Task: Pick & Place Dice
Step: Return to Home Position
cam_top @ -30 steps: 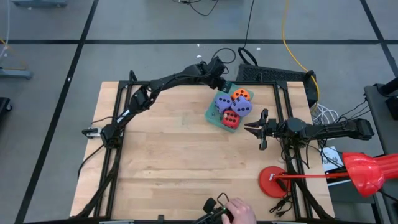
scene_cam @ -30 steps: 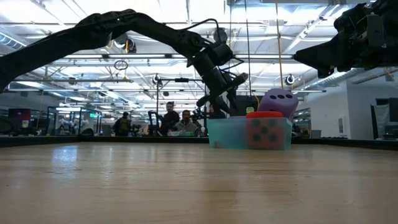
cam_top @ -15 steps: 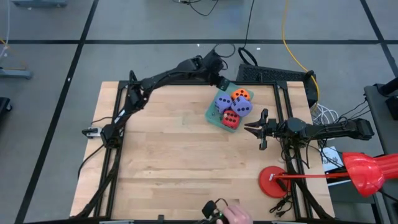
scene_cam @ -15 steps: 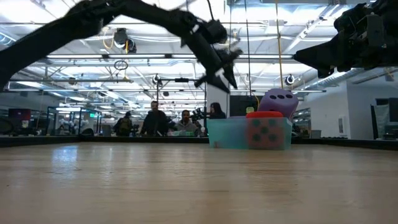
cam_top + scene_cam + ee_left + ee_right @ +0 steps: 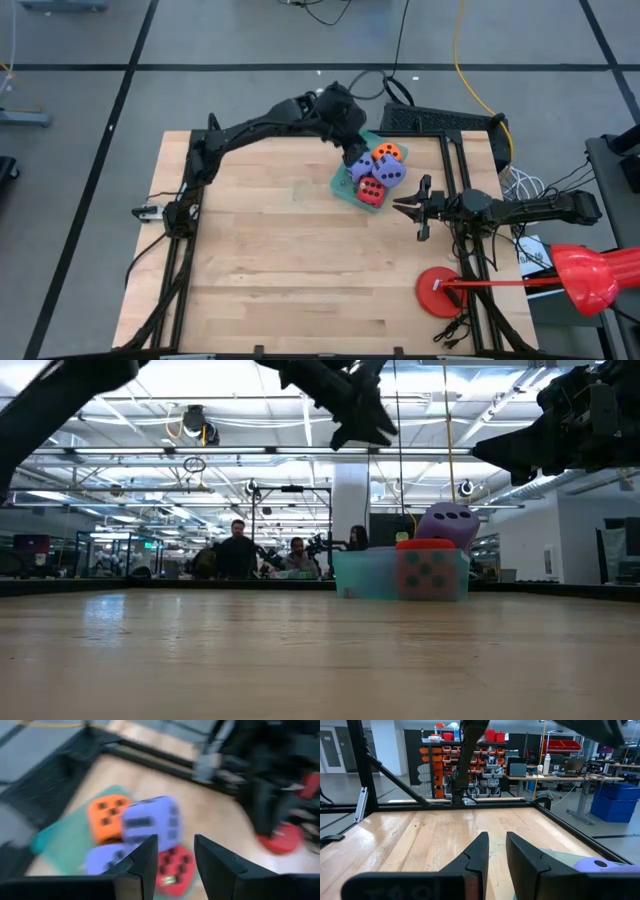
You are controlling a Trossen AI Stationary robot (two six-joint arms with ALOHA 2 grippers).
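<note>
The teal tray [image 5: 340,185] sits at the table's far right and holds the dice. These are a lavender die [image 5: 360,165], an orange die [image 5: 388,152], a second lavender die [image 5: 390,172] and a red die [image 5: 370,190]. My left gripper [image 5: 345,125] hangs high above the tray's far left side, open, with nothing between its fingers [image 5: 145,865]. Its wrist view looks down on the orange die [image 5: 106,817], both lavender dice [image 5: 150,822] and the red die [image 5: 172,867]. My right gripper [image 5: 410,207] waits shut just right of the tray.
A red round base [image 5: 440,292] of a red lamp stands on the table's near right part. A black pad [image 5: 440,120] lies beyond the far edge. Bare wood spreads left of and in front of the tray. People [image 5: 235,550] stand in the room beyond.
My left gripper has risen from beside the tray's far left side to well above it, rolling about its own axis as it went. The dice and the tray have stayed where they were.
</note>
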